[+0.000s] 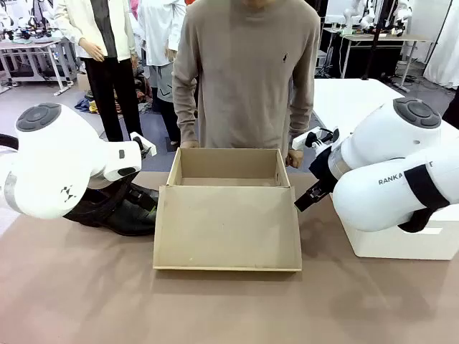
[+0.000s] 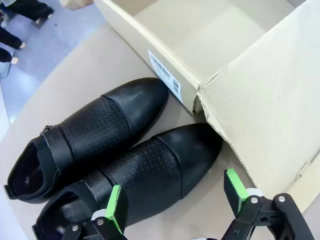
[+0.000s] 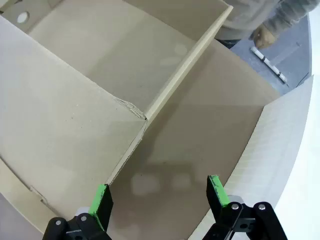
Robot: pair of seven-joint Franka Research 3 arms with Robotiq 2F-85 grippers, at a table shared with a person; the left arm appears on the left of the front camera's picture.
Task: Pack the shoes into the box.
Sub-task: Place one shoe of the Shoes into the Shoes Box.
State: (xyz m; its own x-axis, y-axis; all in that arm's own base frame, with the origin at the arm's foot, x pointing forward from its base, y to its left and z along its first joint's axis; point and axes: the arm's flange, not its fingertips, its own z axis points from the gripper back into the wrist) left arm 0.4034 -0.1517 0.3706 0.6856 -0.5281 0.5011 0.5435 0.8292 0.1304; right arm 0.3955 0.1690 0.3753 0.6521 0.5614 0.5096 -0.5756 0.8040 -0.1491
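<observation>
Shoes (image 2: 125, 160) lie side by side on the table (image 1: 86, 287), just left of the open box (image 1: 228, 229), toes toward its corner. My left gripper (image 2: 174, 187) hangs above the nearer shoe, jaws spread, gripping nothing. My right gripper (image 3: 158, 189) hangs between box and white box (image 3: 285, 150), equally wide, empty.

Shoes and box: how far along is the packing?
Done: the tan cardboard shoebox stands open, nothing inside. In hand: the open left gripper hovers over the glossy black leather shoes, both on the table beside the box. The right gripper is open, empty. Remaining: both shoes go in.
</observation>
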